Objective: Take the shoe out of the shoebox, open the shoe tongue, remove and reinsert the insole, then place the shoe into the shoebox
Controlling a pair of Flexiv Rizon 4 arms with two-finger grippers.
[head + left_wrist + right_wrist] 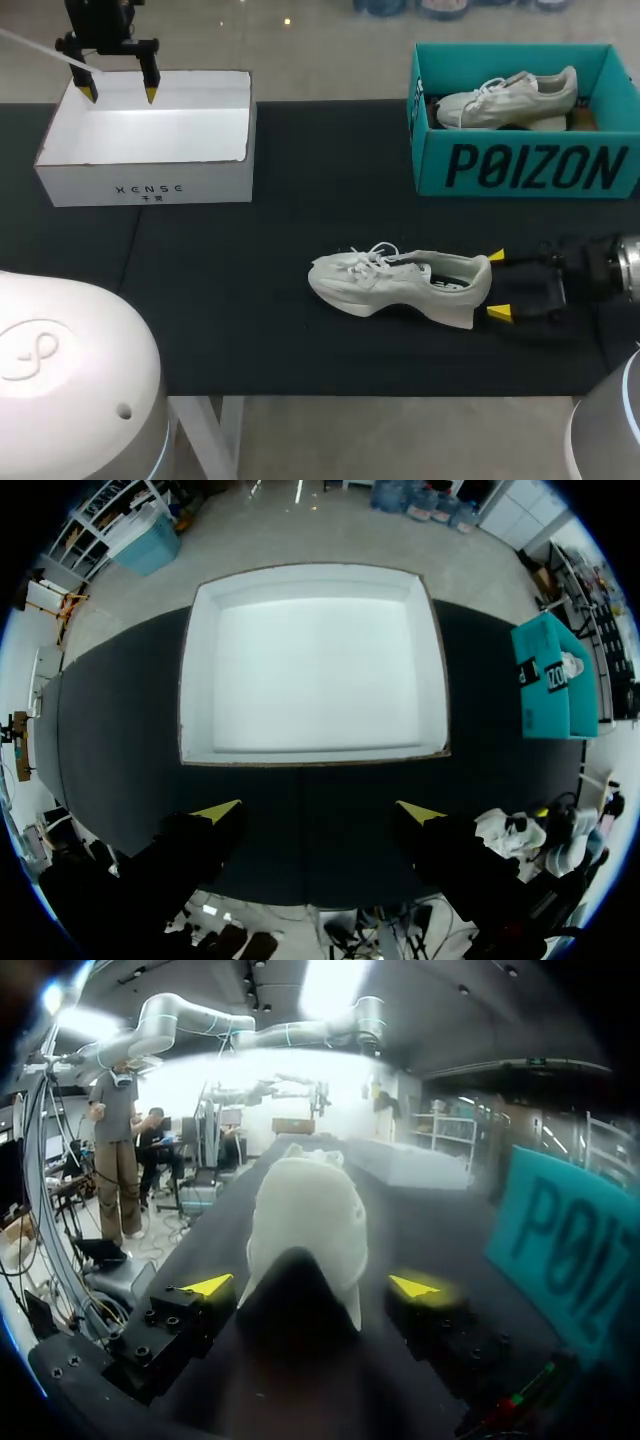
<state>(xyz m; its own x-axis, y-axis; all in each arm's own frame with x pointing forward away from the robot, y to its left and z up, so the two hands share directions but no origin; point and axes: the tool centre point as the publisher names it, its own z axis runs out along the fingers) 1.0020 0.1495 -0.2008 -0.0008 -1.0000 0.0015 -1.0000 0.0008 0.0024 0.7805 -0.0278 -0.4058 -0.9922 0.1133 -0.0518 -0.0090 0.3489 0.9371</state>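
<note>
Left tool [320, 810]: two dark fingers with yellow tips, spread wide apart with nothing between them, hanging above the desk.
Desk [120, 730]: dark surface spreading under and to both sides of the fingers.
White box [195, 680]: open-topped, just ahead of the fingertips, its near wall running across in front of both tips; the inside is plain white.
Teal shoebox [545, 675]: well apart from the white box, off to one side on the desk, with something pale showing inside, too small to make out.
White shoe [503, 830]: lying on the desk beside one finger, between it and the desk's edge.
</note>
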